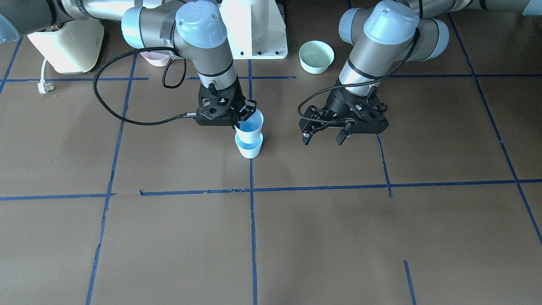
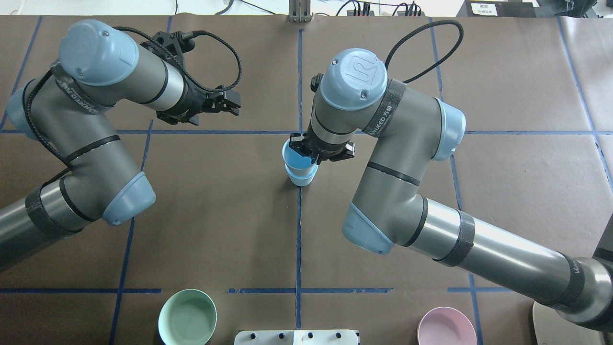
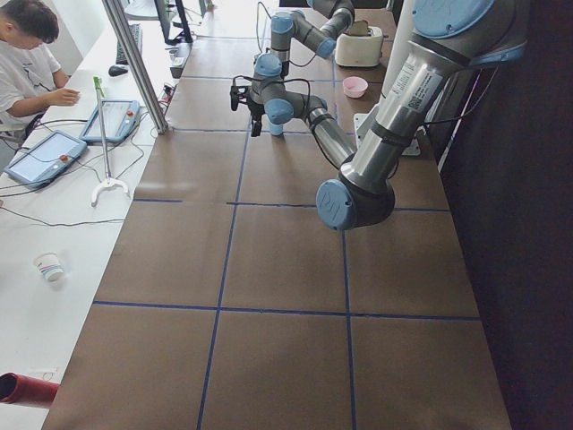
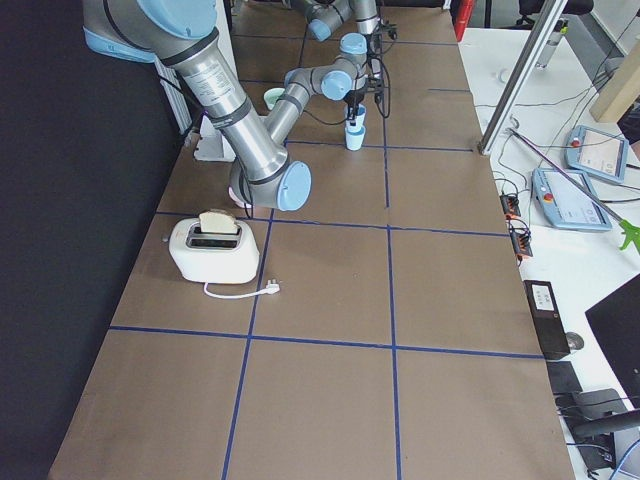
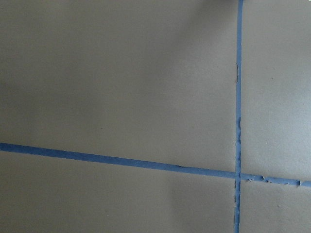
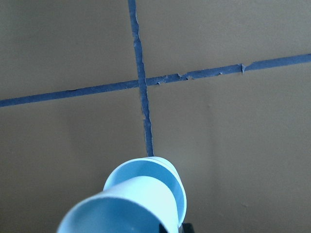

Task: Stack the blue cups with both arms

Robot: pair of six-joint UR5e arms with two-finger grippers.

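Two pale blue cups stand near the table's middle on a blue tape line. The upper cup (image 1: pixel 250 124) (image 2: pixel 296 157) sits partly inside the lower cup (image 1: pixel 250 149) (image 2: pixel 301 179), which rests on the table, and leans a little. My right gripper (image 1: pixel 247 112) (image 2: pixel 307 152) is shut on the upper cup's rim. The right wrist view shows the held cup (image 6: pixel 127 209) close up, with the lower cup's rim (image 6: pixel 171 180) behind it. My left gripper (image 1: pixel 323 138) (image 2: pixel 229 103) is open and empty, hovering above the table to the side of the cups.
A mint-green bowl (image 1: pixel 316 56) (image 2: pixel 187 316) and a pink bowl (image 2: pixel 446 327) stand near the white pedestal (image 1: pixel 254 29). A cream toaster (image 1: pixel 67 44) (image 4: pixel 212 248) with a loose plug cable is at the robot's right end. Blue tape lines (image 5: pixel 238 97) grid the brown table.
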